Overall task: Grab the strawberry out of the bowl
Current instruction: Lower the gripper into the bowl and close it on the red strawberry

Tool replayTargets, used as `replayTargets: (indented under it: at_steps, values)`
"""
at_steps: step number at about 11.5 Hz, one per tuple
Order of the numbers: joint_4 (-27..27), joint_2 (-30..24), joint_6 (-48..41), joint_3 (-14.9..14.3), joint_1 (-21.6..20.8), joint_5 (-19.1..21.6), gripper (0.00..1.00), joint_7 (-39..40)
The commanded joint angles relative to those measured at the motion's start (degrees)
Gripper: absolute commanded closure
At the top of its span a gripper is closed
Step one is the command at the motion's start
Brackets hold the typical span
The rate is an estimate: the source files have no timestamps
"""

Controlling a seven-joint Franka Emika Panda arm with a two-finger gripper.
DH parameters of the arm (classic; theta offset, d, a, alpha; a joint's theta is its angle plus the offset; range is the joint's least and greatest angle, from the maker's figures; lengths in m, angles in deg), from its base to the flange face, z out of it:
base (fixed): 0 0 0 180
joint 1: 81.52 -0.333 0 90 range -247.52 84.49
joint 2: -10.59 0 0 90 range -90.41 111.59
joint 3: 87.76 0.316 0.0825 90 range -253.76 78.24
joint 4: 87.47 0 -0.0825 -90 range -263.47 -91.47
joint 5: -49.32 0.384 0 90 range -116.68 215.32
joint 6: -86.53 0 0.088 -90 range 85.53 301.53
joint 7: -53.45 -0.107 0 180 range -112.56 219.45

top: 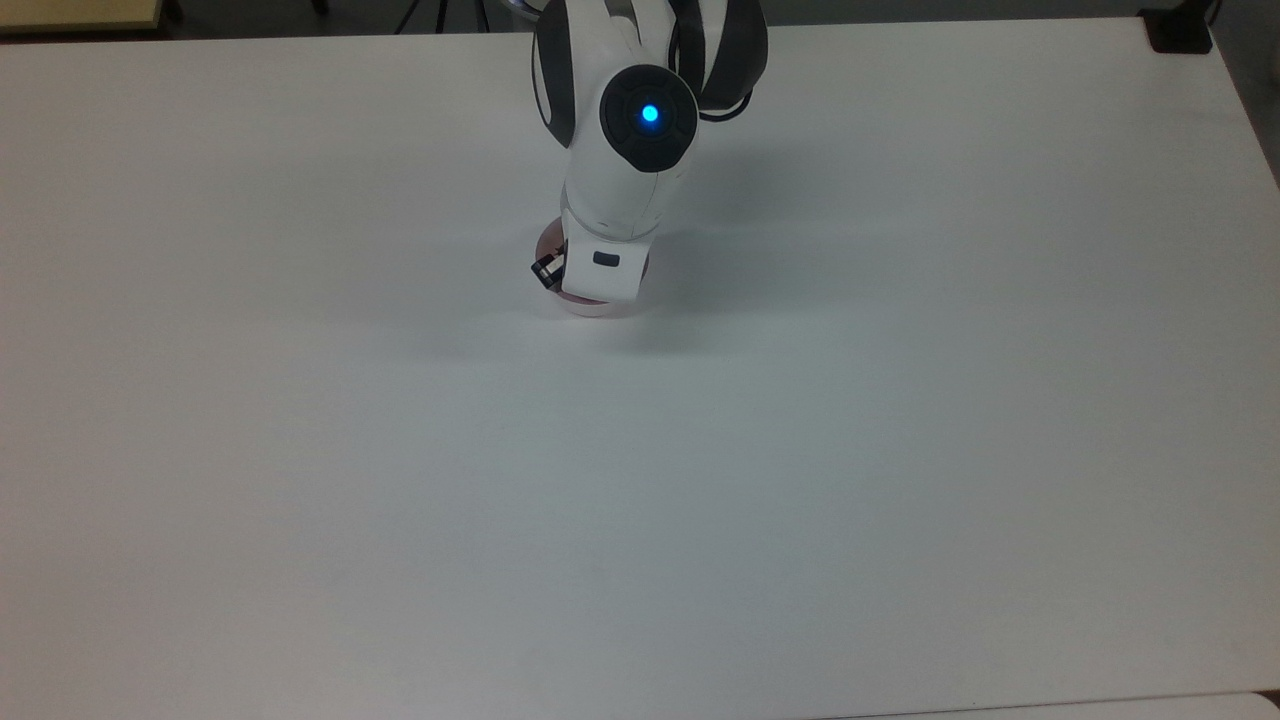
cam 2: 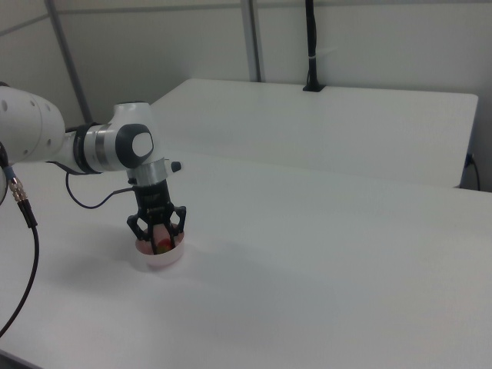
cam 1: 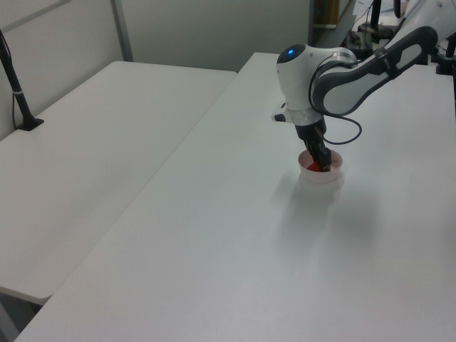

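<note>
- The Franka arm (cam 1: pixel 342 68) reaches down over a white table (top: pixel 800 450), its gripper (cam 2: pixel 158 234) lowered into the pale pink bowl (cam 2: pixel 160 254), seen at lower left of the right view.
- In the right view, the 2 fingers (cam 2: pixel 178 224) stand apart, straddling the red strawberry (cam 2: pixel 161 237), which sits inside the bowl between them; whether the pads touch the fruit cannot be told.
- In the left view, the bowl (cam 1: pixel 322 174) sits right of centre in the upper half of the frame, with a patch of the strawberry (cam 1: pixel 313 166) showing red beside the dark gripper (cam 1: pixel 324 164).
- From the top view, the arm's white wrist (top: pixel 600 275) covers most of the bowl (top: pixel 590 306), which lies upper centre of the frame; only a pink sliver of rim peeks out below it.
- A blue light (top: pixel 650 114) glows on the arm's joint in the top view.
- A second white table (cam 2: pixel 323 127) stands behind, with a black post (cam 2: pixel 311 46) at its far edge in the right view.
</note>
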State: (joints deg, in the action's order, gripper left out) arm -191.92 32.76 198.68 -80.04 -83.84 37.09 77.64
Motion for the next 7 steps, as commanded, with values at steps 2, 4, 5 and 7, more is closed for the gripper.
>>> replayTargets:
  at_steps: [2,4,5,7]
  values:
    - [-0.50,-1.52,-0.16,-0.07,-0.49,-0.34,0.60,-5.19]
    - [0.73,-2.39,-2.36,-0.07,-0.66,-0.07,0.60,-6.35]
    - [1.17,-3.09,-3.24,0.01,-0.67,0.02,0.60,-6.52]
    - [3.53,-3.71,-7.18,0.10,-1.28,1.33,0.60,-6.87]
